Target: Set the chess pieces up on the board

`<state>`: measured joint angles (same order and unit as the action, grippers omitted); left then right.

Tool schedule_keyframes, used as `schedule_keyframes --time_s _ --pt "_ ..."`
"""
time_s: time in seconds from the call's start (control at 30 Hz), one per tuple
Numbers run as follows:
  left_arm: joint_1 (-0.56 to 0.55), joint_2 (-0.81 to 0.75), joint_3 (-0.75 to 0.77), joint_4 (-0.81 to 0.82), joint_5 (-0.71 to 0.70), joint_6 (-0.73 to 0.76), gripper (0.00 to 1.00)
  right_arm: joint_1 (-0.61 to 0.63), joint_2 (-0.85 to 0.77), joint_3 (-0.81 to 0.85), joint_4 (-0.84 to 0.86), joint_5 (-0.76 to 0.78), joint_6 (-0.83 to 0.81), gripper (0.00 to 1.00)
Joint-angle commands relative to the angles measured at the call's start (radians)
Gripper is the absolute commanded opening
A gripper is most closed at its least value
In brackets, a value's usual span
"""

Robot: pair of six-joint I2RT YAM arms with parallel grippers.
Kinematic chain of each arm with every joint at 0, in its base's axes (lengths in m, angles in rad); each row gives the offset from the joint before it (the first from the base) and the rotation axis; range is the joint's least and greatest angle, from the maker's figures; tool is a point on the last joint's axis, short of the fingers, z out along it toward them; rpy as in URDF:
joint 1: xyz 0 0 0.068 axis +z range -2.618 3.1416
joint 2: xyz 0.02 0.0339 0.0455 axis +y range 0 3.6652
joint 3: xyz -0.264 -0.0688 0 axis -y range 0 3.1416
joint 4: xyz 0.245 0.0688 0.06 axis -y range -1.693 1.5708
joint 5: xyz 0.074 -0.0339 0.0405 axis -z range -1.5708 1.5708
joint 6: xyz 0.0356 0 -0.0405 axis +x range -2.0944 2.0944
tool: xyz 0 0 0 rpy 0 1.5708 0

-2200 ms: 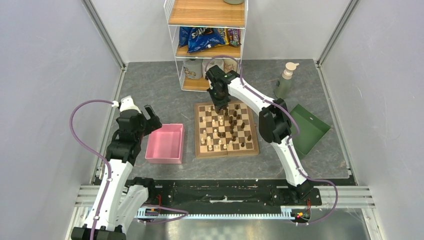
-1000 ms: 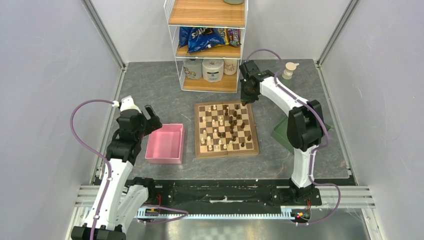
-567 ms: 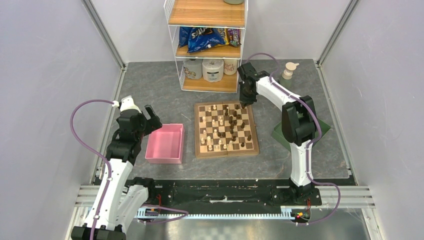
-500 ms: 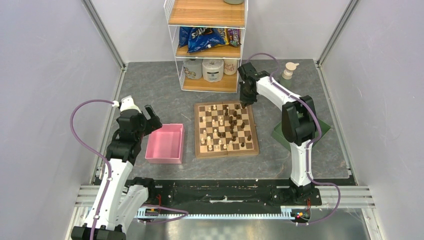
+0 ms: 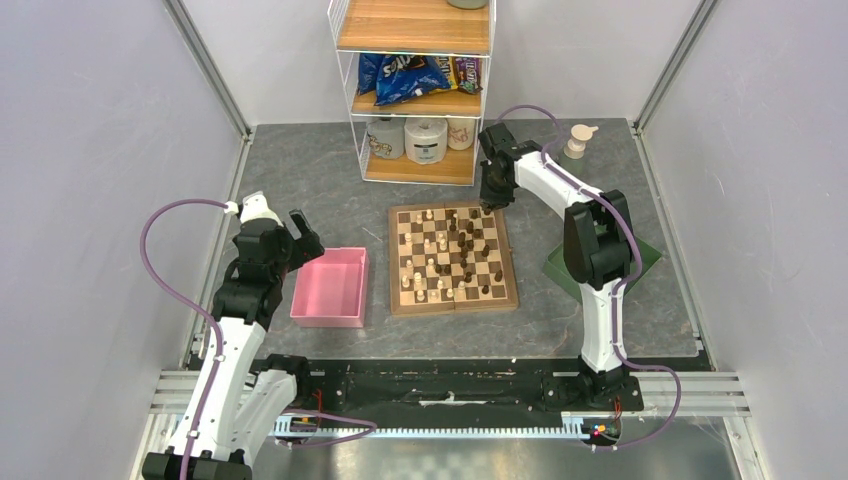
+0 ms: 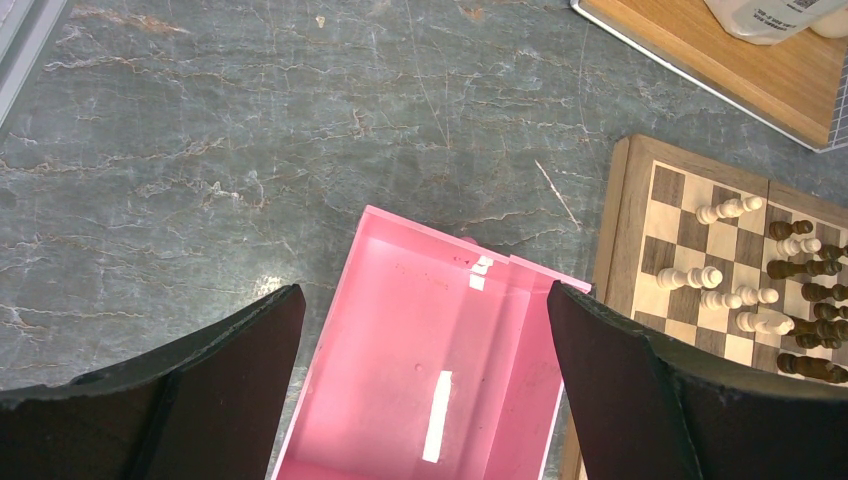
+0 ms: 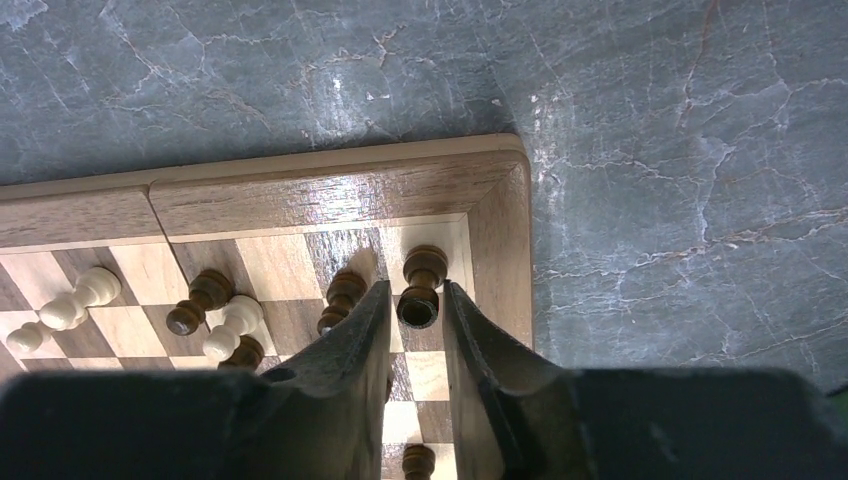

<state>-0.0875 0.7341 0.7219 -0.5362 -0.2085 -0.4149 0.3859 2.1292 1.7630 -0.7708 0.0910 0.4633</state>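
Chess pieces (image 5: 447, 250) stand scattered on the board (image 5: 452, 309), which lies on the grey marbled bench (image 5: 320, 190) between pale walls (image 5: 100, 150), a wire shelf (image 5: 415, 95) behind. Right end effector (image 7: 415, 292) sits narrow around a dark piece (image 7: 424, 268) in the board's far right corner, grip unclear; left end effector (image 6: 422, 295) gapes wide above the pink tray (image 6: 400, 330).

Grey marbled tabletop (image 5: 300, 190), pale walls (image 5: 100, 150), wire-and-wood shelf rack (image 5: 415, 90) at the back.
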Motion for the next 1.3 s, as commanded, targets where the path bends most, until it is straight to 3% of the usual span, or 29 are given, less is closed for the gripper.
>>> schedule_keyframes --time_s 0.0,0.2,0.37,0.67,0.93,1.27 --pt "-0.002 -0.003 0.005 0.035 -0.007 -0.027 0.99 -0.007 -0.001 0.023 0.020 -0.019 0.012 0.39" --pt "-0.001 0.003 0.006 0.034 -0.004 -0.027 0.99 -0.013 -0.057 0.015 0.016 -0.033 0.009 0.54" --pt "-0.001 0.004 0.007 0.033 0.000 -0.028 0.99 -0.014 -0.141 -0.039 0.016 -0.051 0.018 0.58" --pt "-0.002 0.008 0.011 0.035 -0.002 -0.028 0.99 0.026 -0.271 -0.164 0.049 -0.088 0.036 0.56" --pt "-0.002 0.007 0.012 0.030 -0.009 -0.026 0.99 0.134 -0.260 -0.148 0.064 -0.074 0.041 0.55" --pt "-0.001 0.004 0.011 0.028 -0.009 -0.027 0.99 0.174 -0.243 -0.118 0.050 -0.025 0.021 0.52"
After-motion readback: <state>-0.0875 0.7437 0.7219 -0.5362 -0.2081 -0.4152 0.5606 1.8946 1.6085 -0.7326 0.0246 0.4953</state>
